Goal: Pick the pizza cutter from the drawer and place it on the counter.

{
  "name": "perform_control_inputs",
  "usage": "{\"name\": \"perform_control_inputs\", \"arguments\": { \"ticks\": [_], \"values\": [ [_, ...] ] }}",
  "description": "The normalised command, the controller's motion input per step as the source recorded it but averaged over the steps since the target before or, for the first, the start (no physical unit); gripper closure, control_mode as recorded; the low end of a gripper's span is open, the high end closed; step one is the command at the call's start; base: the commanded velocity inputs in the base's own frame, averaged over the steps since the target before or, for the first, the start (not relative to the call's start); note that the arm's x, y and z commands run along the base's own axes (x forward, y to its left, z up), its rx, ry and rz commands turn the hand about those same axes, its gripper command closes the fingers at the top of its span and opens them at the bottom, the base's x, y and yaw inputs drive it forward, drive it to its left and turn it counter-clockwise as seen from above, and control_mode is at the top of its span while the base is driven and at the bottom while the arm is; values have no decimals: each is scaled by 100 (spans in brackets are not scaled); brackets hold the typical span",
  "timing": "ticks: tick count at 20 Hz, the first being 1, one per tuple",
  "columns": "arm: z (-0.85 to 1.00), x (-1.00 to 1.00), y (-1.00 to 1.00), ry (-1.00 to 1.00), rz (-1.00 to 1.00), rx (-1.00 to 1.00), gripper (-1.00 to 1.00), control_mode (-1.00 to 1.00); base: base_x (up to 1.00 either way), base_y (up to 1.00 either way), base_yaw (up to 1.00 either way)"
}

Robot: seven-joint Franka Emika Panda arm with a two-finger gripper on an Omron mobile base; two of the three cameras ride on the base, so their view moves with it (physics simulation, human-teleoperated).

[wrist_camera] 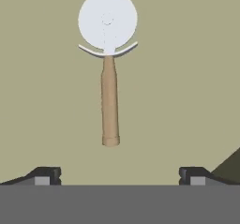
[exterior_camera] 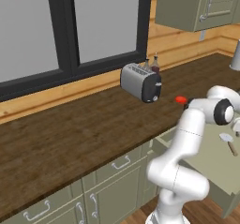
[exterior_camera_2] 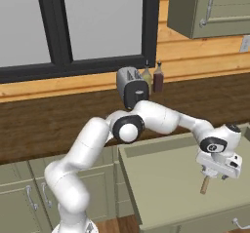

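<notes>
The pizza cutter (wrist_camera: 109,92) lies flat on the pale floor of the open drawer (wrist_camera: 187,78), its silvery-white wheel at the top of the hand view and its tan handle pointing down toward me. My gripper (wrist_camera: 119,176) hangs over it, open, with one dark fingertip (wrist_camera: 47,175) well to each side of the handle end and nothing between them. From the right base camera, the gripper (exterior_camera_2: 215,177) is low over the drawer (exterior_camera_2: 161,183), and the handle (exterior_camera_2: 205,184) pokes out below it. The cutter (exterior_camera: 228,141) also shows in the left base view. The dark wood counter (exterior_camera: 70,138) runs behind the drawer.
A silver toaster (exterior_camera: 141,82) stands on the counter near the window, with two bottles (exterior_camera_2: 158,78) behind it. A small flat red disc (exterior_camera: 181,100) lies on the counter just behind the drawer. Wall cabinets (exterior_camera: 197,5) hang at the upper right.
</notes>
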Motion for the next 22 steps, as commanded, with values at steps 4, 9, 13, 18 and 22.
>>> {"name": "perform_control_inputs", "arguments": {
  "ticks": [4, 9, 13, 18, 22],
  "values": [
    [-47, 8, 4, 0, 8, 0, -100, -100, 0, 0, 0],
    [-45, -7, 38, 0, 4, 0, -100, -100, 0, 0, 0],
    [-37, -16, 66, 0, 4, -13, -100, -100, 0, 0, 0],
    [-38, 3, 37, 0, 2, -20, -100, -100, 0, 0, 0],
    [-59, 5, 17, 0, 3, -18, -100, -100, 0, 0, 0]
  ]
}}
